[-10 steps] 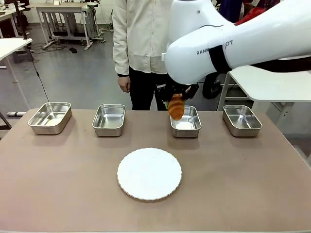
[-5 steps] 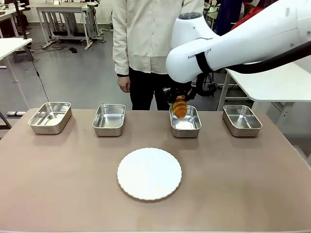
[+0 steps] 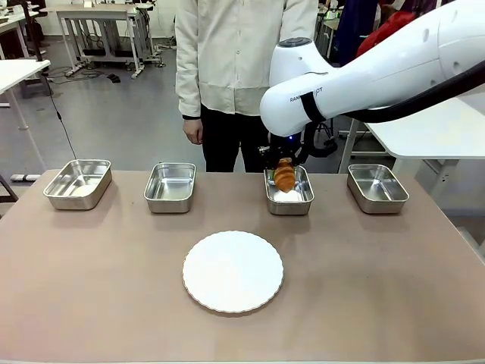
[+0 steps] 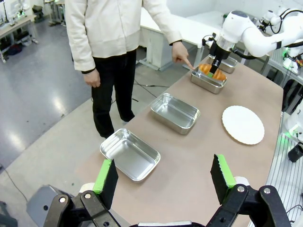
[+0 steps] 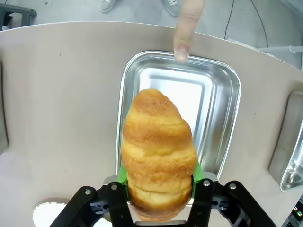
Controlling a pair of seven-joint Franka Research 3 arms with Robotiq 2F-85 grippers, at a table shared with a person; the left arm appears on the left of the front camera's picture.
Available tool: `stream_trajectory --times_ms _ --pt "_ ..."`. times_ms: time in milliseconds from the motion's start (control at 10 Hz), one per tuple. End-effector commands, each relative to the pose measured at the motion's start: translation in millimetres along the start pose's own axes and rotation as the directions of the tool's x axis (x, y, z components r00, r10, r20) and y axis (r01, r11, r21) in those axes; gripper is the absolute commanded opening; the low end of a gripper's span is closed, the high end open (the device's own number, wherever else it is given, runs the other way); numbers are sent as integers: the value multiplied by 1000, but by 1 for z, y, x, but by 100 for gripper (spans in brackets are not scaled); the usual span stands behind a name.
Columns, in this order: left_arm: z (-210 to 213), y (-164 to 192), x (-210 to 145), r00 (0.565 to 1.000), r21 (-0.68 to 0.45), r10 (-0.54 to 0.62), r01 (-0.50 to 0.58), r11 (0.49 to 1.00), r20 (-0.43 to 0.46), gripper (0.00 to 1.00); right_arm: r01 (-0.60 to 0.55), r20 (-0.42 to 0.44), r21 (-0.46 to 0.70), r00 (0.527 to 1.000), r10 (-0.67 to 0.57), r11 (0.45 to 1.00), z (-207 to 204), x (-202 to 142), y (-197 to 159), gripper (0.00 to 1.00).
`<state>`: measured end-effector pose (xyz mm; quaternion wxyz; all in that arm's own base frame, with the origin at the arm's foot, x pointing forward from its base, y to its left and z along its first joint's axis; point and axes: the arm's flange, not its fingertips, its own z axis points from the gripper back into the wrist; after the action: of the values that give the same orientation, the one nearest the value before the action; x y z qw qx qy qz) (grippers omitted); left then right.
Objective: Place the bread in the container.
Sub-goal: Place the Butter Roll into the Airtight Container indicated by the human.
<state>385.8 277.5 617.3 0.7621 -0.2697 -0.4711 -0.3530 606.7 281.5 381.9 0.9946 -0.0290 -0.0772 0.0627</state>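
The bread point(image 3: 285, 176), a golden-brown croissant, hangs upright just above the container point(image 3: 289, 206), the third steel pan from the left. My right gripper point(image 3: 283, 167) is shut on its upper end. In the right wrist view the bread point(image 5: 158, 151) sits between the green pads, over the near left part of the container point(image 5: 227, 118). A person's finger point(image 5: 185, 28) touches the pan's far rim. In the left wrist view my left gripper point(image 4: 164, 177) stands open with nothing in it, far from the bread point(image 4: 211, 72) and the container point(image 4: 207, 86).
A round white plate point(image 3: 233, 271) lies in the middle of the table. Three more steel pans stand in the back row: far left point(image 3: 78, 183), second from left point(image 3: 170, 186) and far right point(image 3: 377, 187). A person point(image 3: 227, 68) stands at the far edge.
My right arm has carried the bread away from me and lower, from in front of the pan's near rim to over its inside. The grip has stayed shut.
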Motion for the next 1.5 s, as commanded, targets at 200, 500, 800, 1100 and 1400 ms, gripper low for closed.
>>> stream_trajectory --times_ms 200,500,800,1100,1400 --pt "1 -2 1 1000 -7 -18 18 1000 15 100 -24 8 -3 1000 24 1000 3 -2 -10 100" --pt "1 -2 1 1000 -7 -18 18 1000 15 100 -2 22 -5 1000 3 1000 5 0 -13 100" --pt "1 -2 1 1000 -7 -18 18 1000 15 100 -2 -16 31 1000 2 1000 12 -8 -17 100" --pt "1 -2 1 1000 -7 -18 18 1000 15 100 11 10 -7 1000 -11 1000 4 3 -11 100" --pt "1 -2 1 1000 -7 -18 18 1000 15 100 11 10 -7 1000 -11 1000 4 3 -11 100"
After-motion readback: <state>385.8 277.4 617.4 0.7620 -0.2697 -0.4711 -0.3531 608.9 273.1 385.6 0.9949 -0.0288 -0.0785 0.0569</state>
